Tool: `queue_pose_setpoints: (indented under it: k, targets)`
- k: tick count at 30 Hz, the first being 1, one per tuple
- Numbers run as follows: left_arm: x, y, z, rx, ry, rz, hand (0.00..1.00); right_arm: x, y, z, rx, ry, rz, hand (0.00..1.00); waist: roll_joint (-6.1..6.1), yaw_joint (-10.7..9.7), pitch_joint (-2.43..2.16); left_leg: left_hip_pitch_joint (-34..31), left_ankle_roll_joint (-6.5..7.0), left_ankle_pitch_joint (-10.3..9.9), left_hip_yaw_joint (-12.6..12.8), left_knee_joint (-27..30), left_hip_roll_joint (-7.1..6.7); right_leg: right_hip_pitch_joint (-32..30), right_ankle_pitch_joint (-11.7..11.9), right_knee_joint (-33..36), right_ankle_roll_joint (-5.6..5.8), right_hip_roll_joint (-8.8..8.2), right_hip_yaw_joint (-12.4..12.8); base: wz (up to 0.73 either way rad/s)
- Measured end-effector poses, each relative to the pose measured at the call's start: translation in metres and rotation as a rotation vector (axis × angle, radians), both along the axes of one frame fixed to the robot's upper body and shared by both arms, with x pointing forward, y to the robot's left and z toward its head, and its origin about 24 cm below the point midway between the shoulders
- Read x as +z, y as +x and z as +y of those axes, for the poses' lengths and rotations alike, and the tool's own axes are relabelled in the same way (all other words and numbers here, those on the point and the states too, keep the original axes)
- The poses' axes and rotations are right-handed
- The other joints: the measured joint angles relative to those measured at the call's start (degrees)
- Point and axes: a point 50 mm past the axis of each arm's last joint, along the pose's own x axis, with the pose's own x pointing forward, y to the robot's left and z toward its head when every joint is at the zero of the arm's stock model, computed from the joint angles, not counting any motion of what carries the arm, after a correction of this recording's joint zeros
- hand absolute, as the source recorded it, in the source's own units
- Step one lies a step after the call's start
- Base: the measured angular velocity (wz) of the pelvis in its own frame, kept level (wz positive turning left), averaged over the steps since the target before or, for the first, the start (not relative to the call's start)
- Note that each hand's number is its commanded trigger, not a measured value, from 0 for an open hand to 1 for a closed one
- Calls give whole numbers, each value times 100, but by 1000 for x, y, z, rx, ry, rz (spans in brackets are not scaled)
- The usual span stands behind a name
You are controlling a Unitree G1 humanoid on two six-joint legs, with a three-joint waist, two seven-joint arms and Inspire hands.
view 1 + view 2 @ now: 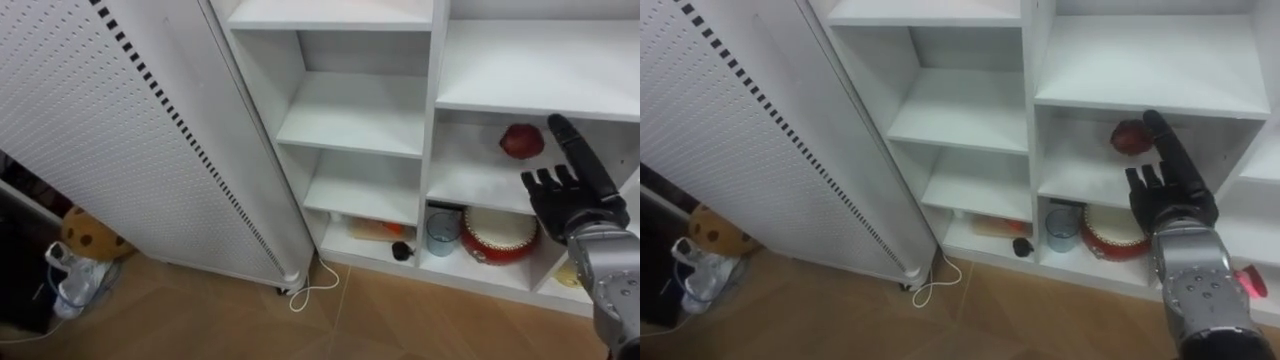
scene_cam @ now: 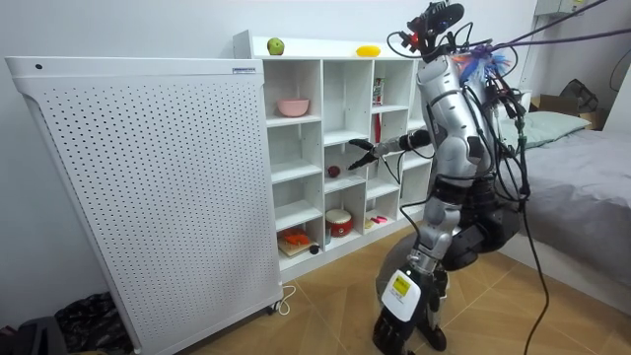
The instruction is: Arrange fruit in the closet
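Closet (image 1: 350, 110): white, open-fronted, split into compartments, flanked on its left by a tall white perforated panel (image 1: 120, 130)

Top of closet, seen in the room view: one green apple (image 2: 275, 46) towards the room view's left, one yellow fruit (image 2: 368, 50) further right, well apart

Upper compartment, room view: one pink bowl (image 2: 293, 106)

Middle compartment, right of the eye views: one red fruit (image 1: 521, 141), resting on the shelf near the back

Compartment directly below: one round red box (image 1: 498, 236) with a pale top; one blue-grey cup (image 1: 441, 232) upright just beside it on the left

Bottom compartment to the left of that: one flat orange item (image 1: 375, 229), one small dark ball (image 1: 401, 250) near the front edge

Remaining compartments in the eye views: bare shelves, except the one right of the red box, with a small yellow item and a pink-red item

Right hand (image 1: 565, 205): reaching into the middle compartment, fingers straight and spread, holding nothing; longest fingertip just beside the red fruit on its right, contact impossible to confirm

Floor (image 1: 420, 320): wooden, with a white cable (image 1: 315, 285) looped at the foot of the panel
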Motion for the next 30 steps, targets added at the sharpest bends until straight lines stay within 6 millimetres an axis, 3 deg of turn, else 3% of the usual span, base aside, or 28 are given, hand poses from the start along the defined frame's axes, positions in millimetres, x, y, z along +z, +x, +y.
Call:
queue_pose_setpoints:
  k: [9, 16, 22, 30]
  targets:
    - [1, 3, -2, -9, -16, -18, 0, -2, 0, 2, 5, -7, 21, 0, -20, -108, 8, 163, 27, 48, 3, -164, -98, 121, -13, -31, 35, -92, 0, 4]
    - [0, 1, -1, -12, -22, -4, 0, -10, 0, 0, 8, -12, 34, 0, -53, -125, 21, 334, 32, 55, 3, -263, -89, 292, 13, -166, 58, -72, -24, -1]
    - [-5, -10, 3, -6, -27, 61, 0, -34, -6, -4, 35, -58, 73, 0, -114, -129, 54, 834, 30, 57, 4, -569, -53, 792, 78, -532, 122, 49, -18, -7]
    - [-5, -10, 20, 33, -7, 96, 0, -100, -42, -30, 78, -209, 246, 0, -245, -173, 100, 1761, 23, 80, -22, -1205, -10, 1760, 210, -1306, 253, 244, -94, -5]
